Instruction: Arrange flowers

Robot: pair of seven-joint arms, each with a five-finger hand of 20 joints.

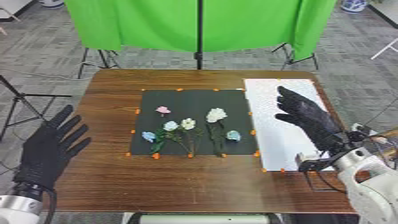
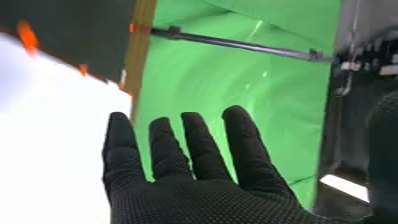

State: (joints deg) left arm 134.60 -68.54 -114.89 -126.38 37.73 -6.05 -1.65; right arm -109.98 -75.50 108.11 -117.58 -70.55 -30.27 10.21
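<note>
In the head view, my left hand [image 1: 46, 147] is at the table's left edge, fingers straight and apart. My right hand [image 1: 306, 114] is over the white sheet [image 1: 271, 115] on the right, fingers extended, holding nothing; the right wrist view shows this hand [image 2: 195, 200] with straight fingers. Artificial flowers lie on the black mat [image 1: 178, 100]: a pink one [image 1: 163, 109] at the upper left, two light blue ones [image 1: 149, 136], a whitish one, a larger white one [image 1: 216, 115] and a pale blue-green one [image 1: 234, 135] at the mat's right.
Orange tape pieces [image 1: 155, 156] mark the edges of mat and sheet. Brown wooden table [image 1: 195, 190] surrounds them. Behind the far edge stands a green cloth [image 1: 142, 25] on a black stand [image 1: 200, 60]; another black stand is left of the table.
</note>
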